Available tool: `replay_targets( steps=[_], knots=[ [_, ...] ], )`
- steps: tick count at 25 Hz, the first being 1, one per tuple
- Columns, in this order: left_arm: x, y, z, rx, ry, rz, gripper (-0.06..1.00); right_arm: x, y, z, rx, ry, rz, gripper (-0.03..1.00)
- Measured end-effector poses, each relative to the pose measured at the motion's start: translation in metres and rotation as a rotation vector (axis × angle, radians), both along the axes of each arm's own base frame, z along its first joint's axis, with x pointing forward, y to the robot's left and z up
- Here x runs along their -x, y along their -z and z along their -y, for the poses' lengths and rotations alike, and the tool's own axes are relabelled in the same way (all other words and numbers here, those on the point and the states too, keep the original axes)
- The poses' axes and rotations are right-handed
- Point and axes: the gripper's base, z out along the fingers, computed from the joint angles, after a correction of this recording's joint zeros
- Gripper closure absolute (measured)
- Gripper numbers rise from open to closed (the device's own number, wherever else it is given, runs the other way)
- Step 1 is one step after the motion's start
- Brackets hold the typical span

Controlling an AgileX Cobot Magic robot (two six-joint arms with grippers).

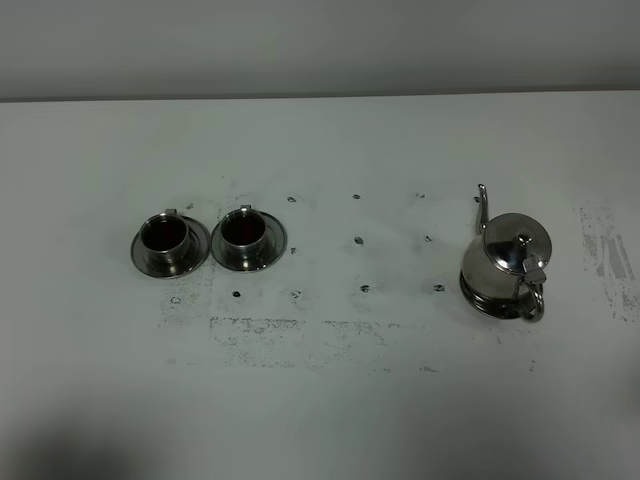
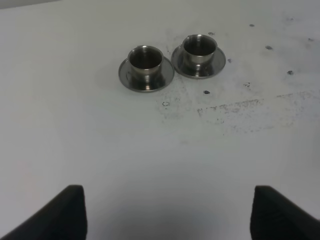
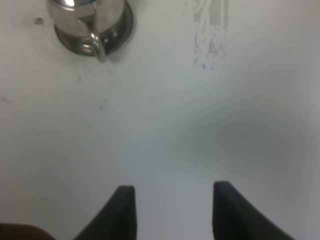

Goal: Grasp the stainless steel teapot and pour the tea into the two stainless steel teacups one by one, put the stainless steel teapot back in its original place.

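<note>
Two teacups (image 1: 205, 240) hold tea — teapot (image 1: 505, 265) stands well apart.

Two stainless steel teacups (image 1: 164, 236) (image 1: 243, 229), each on one of two round steel saucers (image 1: 196, 253) (image 1: 277, 240); both hold reddish-brown tea (image 1: 162, 235). One stainless steel teapot (image 1: 505, 263) stands at three o'clock.

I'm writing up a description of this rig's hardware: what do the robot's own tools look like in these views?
Only the finger ends show, in the wrist views. The left tool has two matte black fingers with rounded, blocky tips, set wide apart. The right tool has two similar black fingers, narrower and tapering. No cables, markings or arm links are visible, and the overhead view shows no arm at all.
</note>
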Motion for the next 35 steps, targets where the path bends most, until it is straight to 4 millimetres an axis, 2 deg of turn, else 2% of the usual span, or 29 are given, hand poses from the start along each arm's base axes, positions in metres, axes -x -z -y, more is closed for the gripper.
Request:
replay_targets(
  steps=[4,8,35],
  knots=[
    [0.000,0.000,0.000,0.000,0.000,0.000,0.30,0.022,0.002,-0.002,0.011,-0.023,0.081,0.62],
    [0.000,0.000,0.000,0.000,0.000,0.000,0.30,0.037,0.017,-0.006,0.005,-0.067,0.116,0.62],
    [0.000,0.000,0.000,0.001,-0.001,0.000,0.30,0.083,0.014,-0.012,0.044,-0.121,0.410,0.62]
  ],
)
